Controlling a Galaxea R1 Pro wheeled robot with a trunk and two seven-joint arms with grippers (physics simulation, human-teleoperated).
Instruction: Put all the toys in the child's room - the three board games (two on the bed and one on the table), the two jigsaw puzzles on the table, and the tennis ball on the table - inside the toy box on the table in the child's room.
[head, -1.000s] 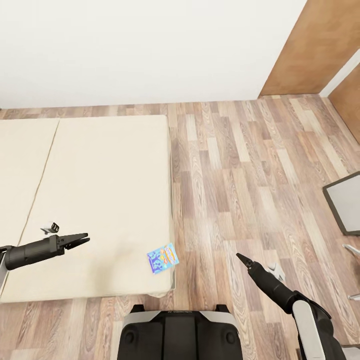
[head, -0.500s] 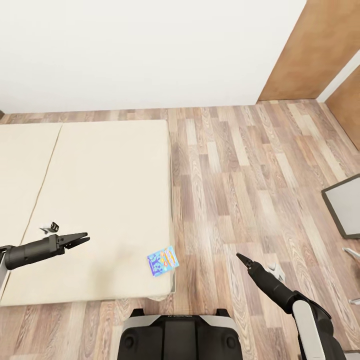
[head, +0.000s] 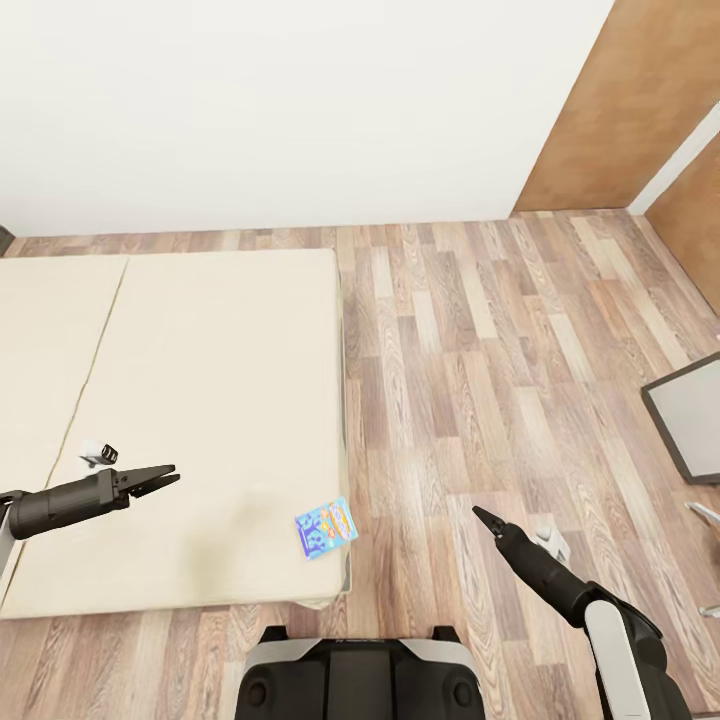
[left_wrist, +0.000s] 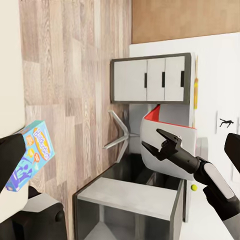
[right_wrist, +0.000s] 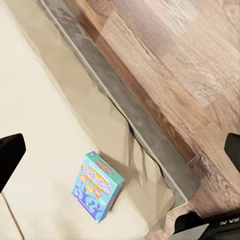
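The blue board game (head: 326, 526) lies flat at the bed's (head: 200, 400) 5 o'clock corner, between the left gripper (head: 160, 479) and right gripper (head: 483, 518), both empty, their fingers apparently released.

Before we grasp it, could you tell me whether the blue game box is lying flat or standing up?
Flat: the blue game box lies cover up on the bed, near its corner.

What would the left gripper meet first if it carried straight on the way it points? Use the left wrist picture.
Judging loosely, since depth is unclear: the left gripper points across the bed towards the right gripper, with a white and red chair just behind it. Nothing nearer crosses that line.
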